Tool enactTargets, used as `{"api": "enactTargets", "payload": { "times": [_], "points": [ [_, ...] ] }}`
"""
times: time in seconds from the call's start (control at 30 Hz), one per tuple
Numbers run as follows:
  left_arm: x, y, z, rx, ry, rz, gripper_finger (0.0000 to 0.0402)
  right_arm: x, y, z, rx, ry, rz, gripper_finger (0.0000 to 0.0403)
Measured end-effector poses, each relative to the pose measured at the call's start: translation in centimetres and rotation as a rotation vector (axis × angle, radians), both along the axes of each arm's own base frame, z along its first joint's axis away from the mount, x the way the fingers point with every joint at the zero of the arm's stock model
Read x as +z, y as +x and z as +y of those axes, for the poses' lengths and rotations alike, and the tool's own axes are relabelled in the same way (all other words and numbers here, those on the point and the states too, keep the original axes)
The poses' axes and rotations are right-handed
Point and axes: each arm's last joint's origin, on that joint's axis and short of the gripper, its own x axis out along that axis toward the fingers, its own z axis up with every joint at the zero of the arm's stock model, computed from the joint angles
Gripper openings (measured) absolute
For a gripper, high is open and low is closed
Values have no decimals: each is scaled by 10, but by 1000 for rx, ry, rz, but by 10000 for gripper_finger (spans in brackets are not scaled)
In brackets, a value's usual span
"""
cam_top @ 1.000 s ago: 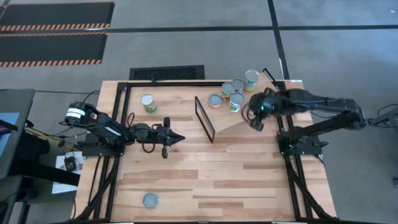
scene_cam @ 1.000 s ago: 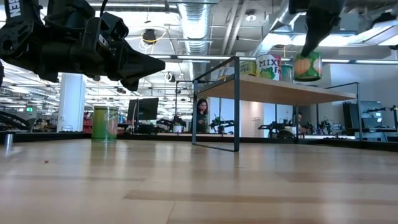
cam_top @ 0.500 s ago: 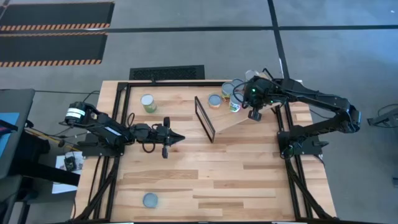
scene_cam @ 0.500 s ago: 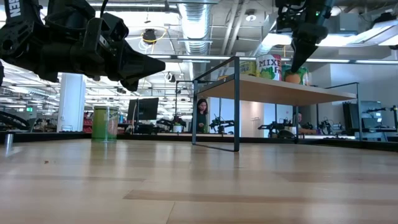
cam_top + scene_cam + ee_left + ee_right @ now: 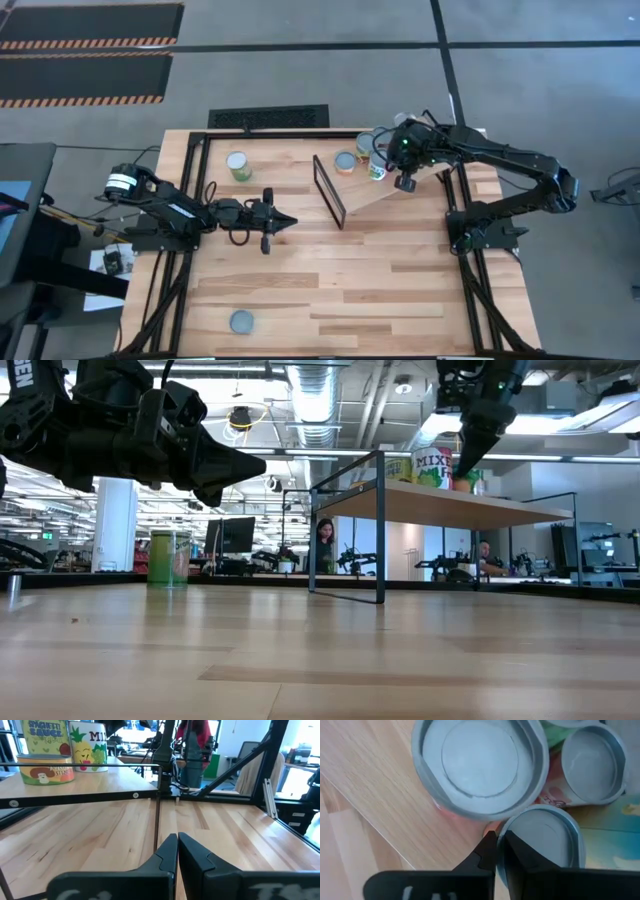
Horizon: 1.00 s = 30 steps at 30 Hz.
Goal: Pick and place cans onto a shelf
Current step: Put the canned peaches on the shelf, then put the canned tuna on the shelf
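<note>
Several cans stand bunched on the shelf (image 5: 400,196), a light board raised on a black frame (image 5: 330,190) at the far right. My right gripper (image 5: 388,158) reaches down into the bunch, shut on the rim of one can (image 5: 540,840), also visible in the low view (image 5: 468,484). A larger can (image 5: 480,760) and another can (image 5: 592,762) stand close beside it. My left gripper (image 5: 290,220) hovers level and shut above the table's left middle, holding nothing. A green can (image 5: 238,165) stands on the far left of the tabletop, and a further can (image 5: 241,321) stands near the front edge. My right gripper pinches the top rim (image 5: 506,822) of the can. One finger (image 5: 520,852) is over the recessed lid and the other (image 5: 487,852) outside the wall. The fingers slant down from the table's right. The can stands upright on the shelf among the other cans.
Black rails (image 5: 190,190) run along the table's left and right edges. The tabletop's middle and near half (image 5: 340,280) lie bare. Beyond the table the low view shows an office with a person (image 5: 325,540) far off.
My right gripper has carried its can from over the shelf's right side toward the far edge and down. The can hung tilted and clear of the board before. Now it stands on the shelf beside the other cans.
</note>
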Motion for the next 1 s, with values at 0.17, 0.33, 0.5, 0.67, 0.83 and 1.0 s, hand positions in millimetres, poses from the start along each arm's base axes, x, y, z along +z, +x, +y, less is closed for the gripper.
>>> {"api": "enactTargets", "payload": {
  "times": [0.17, 0.33, 0.5, 0.67, 0.83, 1.0],
  "points": [
    [0, 0, 0, 0, 0, 0, 2, 1, 2, 0, 3, 3, -23, 40],
    [0, 0, 0, 0, 0, 0, 2, 1, 2, 0, 2, 1, -26, 53],
    [0, 0, 0, 0, 0, 1, 2, 1, 2, 0, -4, 3, -30, 72],
    [-1, 0, 0, 0, 0, 6, 2, 1, 2, -1, -5, 0, -34, 90],
    [-1, 0, 0, -1, 0, 7, 2, 8, -4, 2, -29, -31, -57, 107],
    [-1, 0, 0, -1, 0, 7, 2, 20, -18, 11, -53, -35, -127, 121]
  ]
}}
